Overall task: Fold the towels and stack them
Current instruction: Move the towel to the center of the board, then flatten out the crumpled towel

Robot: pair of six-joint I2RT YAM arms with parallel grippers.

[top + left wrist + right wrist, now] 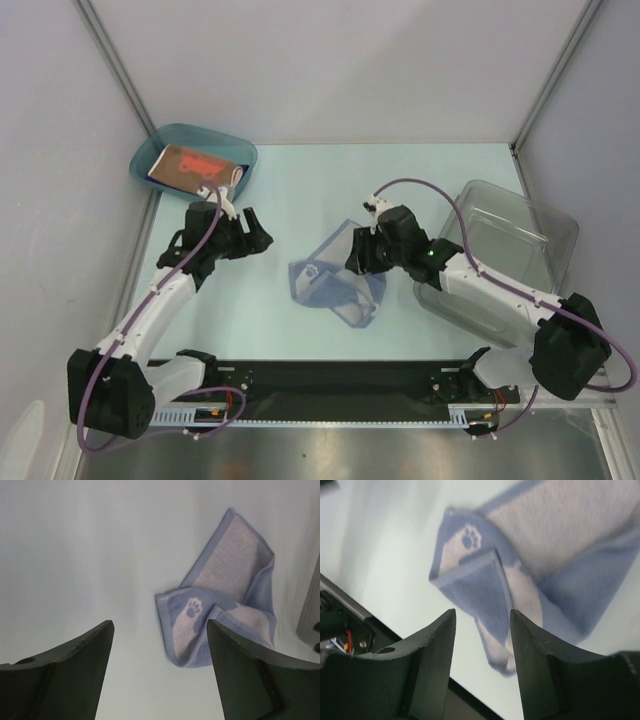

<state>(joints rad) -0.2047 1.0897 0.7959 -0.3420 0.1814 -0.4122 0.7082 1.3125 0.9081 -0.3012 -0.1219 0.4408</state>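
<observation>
A light-blue towel point(338, 280) with a paw print lies crumpled and partly folded over in the middle of the table; it also shows in the left wrist view point(220, 605) and the right wrist view point(545, 560). My left gripper point(257, 230) point(159, 625) hovers to the left of it, open and empty, apart from the cloth. My right gripper point(356, 258) point(482, 612) hangs over the towel's right part with its jaws apart; a loose corner of the cloth shows below the gap. A brown-red towel point(195, 165) lies folded in the teal tray point(160, 140).
A clear plastic bin point(520, 240) stands at the right, close behind my right arm. The teal tray sits at the back left corner. A black rail point(340, 385) runs along the near table edge, also seen in the right wrist view point(345, 615).
</observation>
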